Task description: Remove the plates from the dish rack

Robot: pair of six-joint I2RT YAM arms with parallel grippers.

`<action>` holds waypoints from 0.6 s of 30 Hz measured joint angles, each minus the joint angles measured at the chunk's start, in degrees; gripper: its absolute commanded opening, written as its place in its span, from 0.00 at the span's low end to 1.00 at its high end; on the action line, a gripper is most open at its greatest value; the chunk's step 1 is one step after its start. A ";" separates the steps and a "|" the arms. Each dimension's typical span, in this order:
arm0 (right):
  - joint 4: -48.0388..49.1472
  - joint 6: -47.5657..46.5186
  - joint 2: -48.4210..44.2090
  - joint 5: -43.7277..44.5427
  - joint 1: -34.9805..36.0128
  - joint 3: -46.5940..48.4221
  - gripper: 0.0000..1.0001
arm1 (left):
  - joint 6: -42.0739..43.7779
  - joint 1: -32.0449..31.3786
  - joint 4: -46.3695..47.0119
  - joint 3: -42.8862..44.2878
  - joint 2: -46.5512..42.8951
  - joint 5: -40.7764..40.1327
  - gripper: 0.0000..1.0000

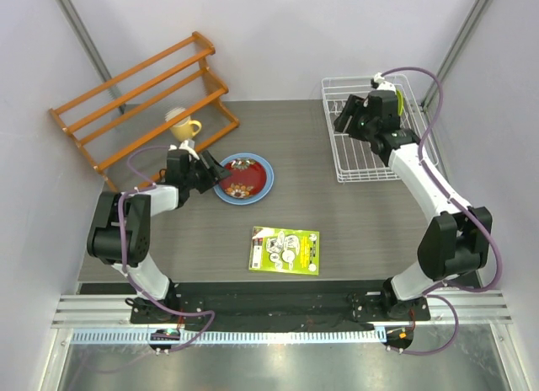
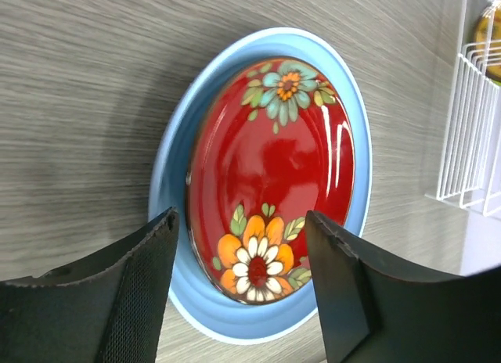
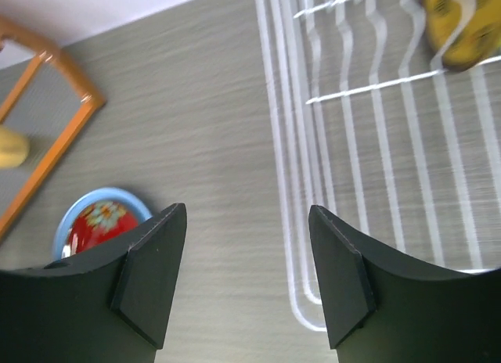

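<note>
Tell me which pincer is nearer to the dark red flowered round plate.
Left. The left pincer sits open right beside the dark red flowered round plate. The right pincer is far across the table, above the white wire dish rack.

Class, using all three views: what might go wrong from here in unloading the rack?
1. The open left gripper sits right at the red plate stacked on the blue plate; a careless move might shove the stack.
2. The open right gripper hovers over the dish rack; it might snag the wires while reaching for the orange-yellow plate.
</note>
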 measured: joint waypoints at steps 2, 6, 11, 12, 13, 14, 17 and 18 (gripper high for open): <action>-0.94 -1.95 0.83 3.80 -0.61 1.99 0.72 | 1.03 0.00 -1.75 0.59 -0.61 -0.92 0.69; -1.90 -5.51 3.39 10.32 -1.46 4.76 0.72 | 3.21 0.00 -5.66 1.42 -4.07 -2.95 0.73; -1.36 -11.69 11.61 19.85 -2.82 10.82 0.77 | 6.01 0.00 -9.20 2.84 -11.17 -5.20 0.88; -0.79 -13.07 13.38 21.35 -3.13 11.74 0.78 | 6.45 -0.02 -9.68 3.23 -12.52 -5.51 0.90; -0.33 -14.49 15.19 22.62 -3.45 12.76 0.78 | 7.02 -0.07 -10.03 3.69 -14.05 -5.84 0.91; -0.02 -16.00 17.25 24.02 -3.76 13.88 0.79 | 7.45 -0.07 -10.27 4.07 -15.10 -6.05 0.98; 0.57 -19.80 22.77 27.17 -4.70 17.40 0.79 | 8.90 -0.13 -10.93 4.87 -17.25 -6.27 0.99; 0.59 -20.98 24.37 27.85 -5.05 18.47 0.79 | 9.14 -0.15 -11.15 5.03 -17.64 -6.23 0.99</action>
